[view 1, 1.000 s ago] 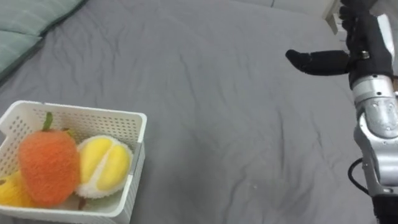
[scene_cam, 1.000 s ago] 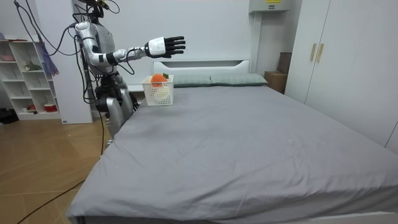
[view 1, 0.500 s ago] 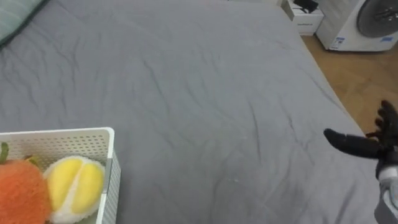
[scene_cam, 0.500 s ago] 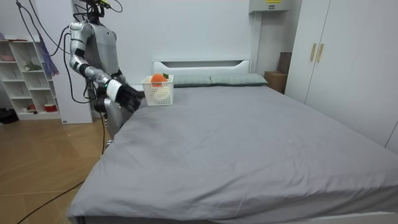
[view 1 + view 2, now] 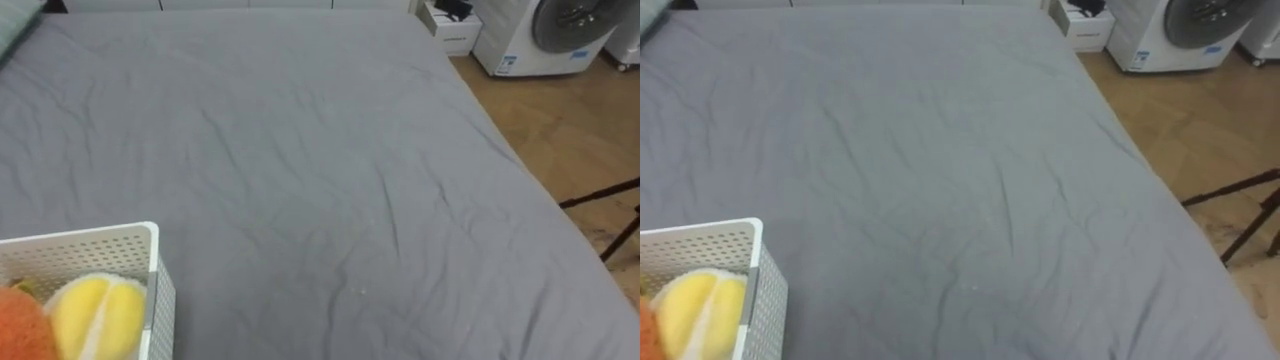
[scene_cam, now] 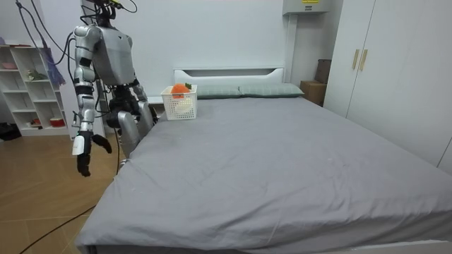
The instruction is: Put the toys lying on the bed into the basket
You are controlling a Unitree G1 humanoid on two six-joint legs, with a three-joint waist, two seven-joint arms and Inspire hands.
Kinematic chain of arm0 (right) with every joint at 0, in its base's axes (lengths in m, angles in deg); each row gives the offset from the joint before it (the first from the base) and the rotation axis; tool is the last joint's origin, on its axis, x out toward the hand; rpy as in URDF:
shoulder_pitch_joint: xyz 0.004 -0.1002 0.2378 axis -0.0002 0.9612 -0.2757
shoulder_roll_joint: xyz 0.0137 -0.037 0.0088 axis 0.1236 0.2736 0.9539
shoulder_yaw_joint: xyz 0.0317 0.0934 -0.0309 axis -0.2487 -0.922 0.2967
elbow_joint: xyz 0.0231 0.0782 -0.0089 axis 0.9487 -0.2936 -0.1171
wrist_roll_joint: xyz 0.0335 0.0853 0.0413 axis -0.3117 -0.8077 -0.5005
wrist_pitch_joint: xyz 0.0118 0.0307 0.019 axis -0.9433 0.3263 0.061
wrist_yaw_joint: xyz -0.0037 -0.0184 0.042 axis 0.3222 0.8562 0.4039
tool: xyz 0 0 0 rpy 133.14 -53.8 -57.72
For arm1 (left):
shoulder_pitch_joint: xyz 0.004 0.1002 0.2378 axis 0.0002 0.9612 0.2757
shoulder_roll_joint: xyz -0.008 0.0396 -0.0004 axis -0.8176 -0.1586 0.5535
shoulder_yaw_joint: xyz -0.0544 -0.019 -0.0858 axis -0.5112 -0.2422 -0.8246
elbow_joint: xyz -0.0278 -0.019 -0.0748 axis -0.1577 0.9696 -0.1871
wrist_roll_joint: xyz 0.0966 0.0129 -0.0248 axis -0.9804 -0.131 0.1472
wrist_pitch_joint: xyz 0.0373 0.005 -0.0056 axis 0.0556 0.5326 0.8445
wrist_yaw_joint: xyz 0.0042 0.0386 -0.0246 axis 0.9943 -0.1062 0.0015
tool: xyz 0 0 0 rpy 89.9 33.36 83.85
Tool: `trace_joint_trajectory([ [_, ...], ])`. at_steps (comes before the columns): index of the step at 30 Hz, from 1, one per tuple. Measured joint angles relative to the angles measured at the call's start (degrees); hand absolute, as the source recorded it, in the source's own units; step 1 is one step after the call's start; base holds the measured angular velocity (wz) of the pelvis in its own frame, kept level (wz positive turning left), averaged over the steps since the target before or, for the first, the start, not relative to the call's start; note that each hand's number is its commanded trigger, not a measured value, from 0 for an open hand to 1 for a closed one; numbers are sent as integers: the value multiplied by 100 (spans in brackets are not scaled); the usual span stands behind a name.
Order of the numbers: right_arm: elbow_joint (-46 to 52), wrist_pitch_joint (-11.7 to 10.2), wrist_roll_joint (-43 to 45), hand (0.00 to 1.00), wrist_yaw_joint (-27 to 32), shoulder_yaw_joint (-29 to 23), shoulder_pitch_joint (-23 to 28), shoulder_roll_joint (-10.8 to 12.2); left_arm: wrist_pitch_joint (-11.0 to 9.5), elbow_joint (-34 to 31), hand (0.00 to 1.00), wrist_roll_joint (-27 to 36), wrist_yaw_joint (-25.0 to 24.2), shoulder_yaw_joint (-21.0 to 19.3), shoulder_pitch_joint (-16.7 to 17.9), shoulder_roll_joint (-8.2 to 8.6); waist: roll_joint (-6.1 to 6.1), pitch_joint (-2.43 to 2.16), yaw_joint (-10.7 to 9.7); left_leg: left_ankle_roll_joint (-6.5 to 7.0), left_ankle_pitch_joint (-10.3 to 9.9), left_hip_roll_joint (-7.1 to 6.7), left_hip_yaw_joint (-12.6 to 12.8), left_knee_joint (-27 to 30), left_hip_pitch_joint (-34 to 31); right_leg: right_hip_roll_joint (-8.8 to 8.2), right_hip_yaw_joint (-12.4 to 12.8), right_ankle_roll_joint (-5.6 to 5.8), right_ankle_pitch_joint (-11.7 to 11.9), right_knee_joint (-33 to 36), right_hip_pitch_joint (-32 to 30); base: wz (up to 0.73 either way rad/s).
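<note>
Orange round plush toy (image 5: 18,325) lies in a white perforated plastic basket (image 5: 90,252) at the near left corner of the eye views. A yellow segmented plush toy (image 5: 95,315) with a white edge lies just right of it, touching it and resting against the basket's right wall.

The basket stands on a wide bed under a grey, lightly creased sheet (image 5: 300,150), which stretches far and right of the basket. In the room view the basket is at the head end of the bed, near the edge closest to the robot. It is just in front of pale green pillows (image 6: 265,89) and a white headboard (image 6: 229,73), and the orange toy rises above its rim.

The robot stands upright on the wooden floor (image 5: 570,130) by that head-end corner, on the room view's left. Its right arm hangs straight down at its side. The right hand (image 6: 80,148) is off the bed and well apart from the basket. Its fingers are loose and point at the floor, the thumb stands away from them, and it holds nothing.

A white washing machine (image 5: 560,30) stands at the far right past the bed. A black tripod leg (image 5: 600,195) crosses the floor at the right. White wardrobe doors (image 6: 395,70) are on the room view's right, and a white shelf unit (image 6: 28,85) is on its left.
</note>
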Motion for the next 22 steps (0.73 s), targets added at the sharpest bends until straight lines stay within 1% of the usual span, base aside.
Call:
trace_joint_trajectory([
  [2, -289, 171, 149, 0, -263, 144, 12, 14, 5, 0, 0, -56, -1, -30, -6, 9, 8, -2, 61, 1, -2, -4, -10, -4, 23, -5, -15, -4, -7, -1, 5, 0],
  [4, -334, 292, 318, 0, -408, 361, 99, 36, 49, -2, 0, -96, 2, -25, 8, 12, 31, -5, 134, -3, -10, -1, -5, -4, 23, -2, -15, -7, -9, -7, -1, 0],
  [6, -332, 444, 546, 0, -518, 634, 160, 105, 126, -27, 0, -96, 28, -11, -45, 28, 85, -34, 144, -5, -11, 3, -6, -5, 23, 1, -21, -7, -9, -6, 0, 0],
  [8, -327, 641, 853, 0, -608, 883, 132, 222, 214, -19, 0, -91, 43, 60, -54, 91, 96, -30, 154, -5, -11, 1, -11, -5, 42, 3, -23, -7, -9, -3, 23, 0],
  [11, -271, 834, 1105, 0, -659, 1075, 57, 322, 284, 52, 0, -90, 109, 88, -157, 158, 117, -11, 191, -8, -17, -5, -12, -17, 128, 1, -22, -5, -16, -1, 97, -1],
  [13, -168, 875, 1379, 0, -730, 1126, 26, 340, 282, 68, 0, -86, 137, 160, -203, 176, 161, -7, 242, -3, -19, -12, -13, -16, 127, -5, -17, -6, -16, 7, 94, -4],
  [17, -42, 951, 2168, 0, -828, 1373, -187, 342, 286, 134, 0, -92, 264, 459, -209, 185, 242, -6, 313, 2, -34, -18, -34, -2, 107, -12, -30, -7, -17, 14, 95, 1],
  [19, -4, 951, 2345, 0, -846, 1468, -248, 343, 312, 135, 0, -92, 299, 516, -207, 204, 267, -7, 309, 1, -33, -18, -46, 1, 108, -12, -45, -7, -17, 3, 95, 4],
  [22, 37, 1001, 2479, 0, -878, 1745, -373, 350, 400, 132, 0, -92, 360, 642, -187, 215, 292, -12, 334, 0, -30, -21, -73, 1, 79, -13, -67, 3, -27, 1, 97, 6],
])
